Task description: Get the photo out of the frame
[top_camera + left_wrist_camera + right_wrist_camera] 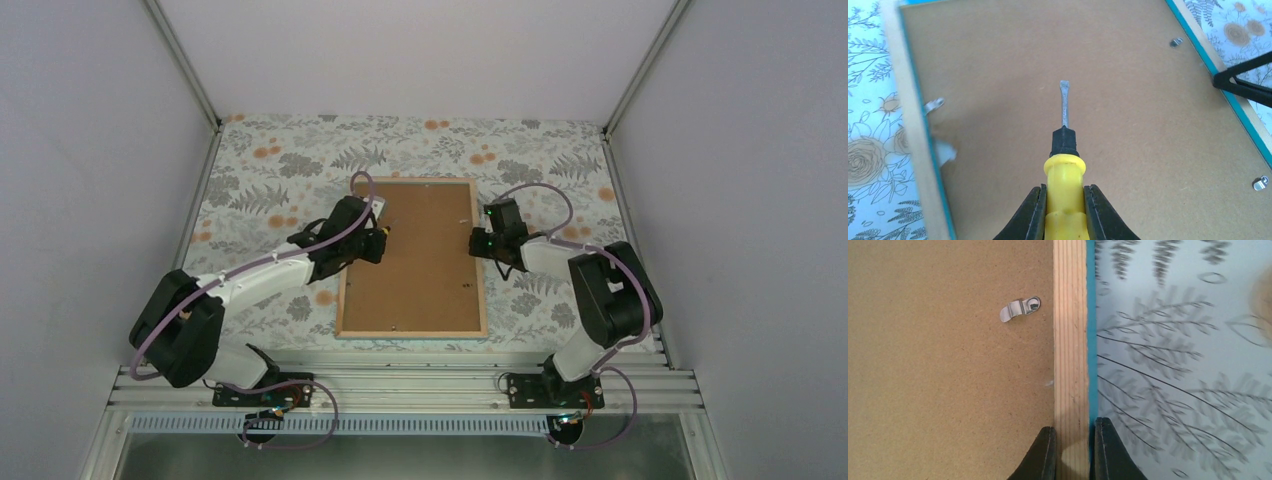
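Frame (411,334) lies face-down mid-tabletop (270,170), brown backing board (420,270) up; photo not visible. Left fingers (1039,200) clamp a yellow-handled flat screwdriver (1064,150) at the frame's 10 o'clock, blade tip over bare board; right fingers (1048,440) are closed on the wood rim at its 2 o'clock edge; metal clip (1019,309) sits on the board just beside that rim.

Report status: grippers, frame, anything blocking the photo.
Left gripper shut on yellow screwdriver. Right gripper shut on frame rim. Frame face down, photo hidden. Backing board and metal clips in the way.
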